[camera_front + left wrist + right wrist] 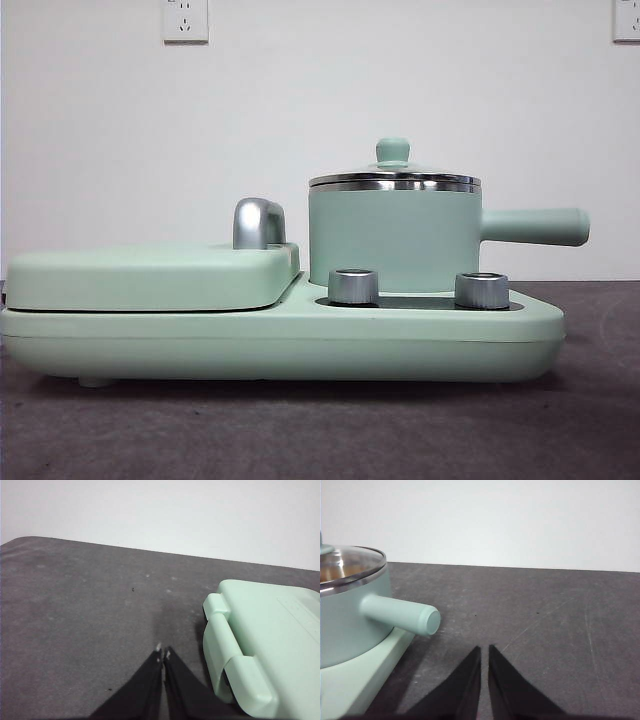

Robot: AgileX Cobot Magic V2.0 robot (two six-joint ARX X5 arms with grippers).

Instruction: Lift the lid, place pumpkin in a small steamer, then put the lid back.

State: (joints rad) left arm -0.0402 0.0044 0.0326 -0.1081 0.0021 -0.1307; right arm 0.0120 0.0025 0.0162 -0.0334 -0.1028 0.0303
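Note:
The small steamer (395, 237) stands on the right half of the mint-green appliance base (280, 340), its long handle (535, 226) pointing right. The lid (394, 178) sits on the pot, glass disc with steel rim and mint knob (392, 150). The right wrist view shows the steamer (347, 620) and the lid (350, 565); an orange tint shows through the glass. The pumpkin itself is not clearly in view. My right gripper (484, 650) is shut and empty over the bare table beside the handle. My left gripper (163, 652) is shut and empty beside the base's end.
A flat mint-green cover (150, 275) with a chrome handle (258, 222) lies on the base's left half; its end shows in the left wrist view (260, 640). Two silver knobs (353, 286) (481, 290) face front. The table is dark grey (300, 430).

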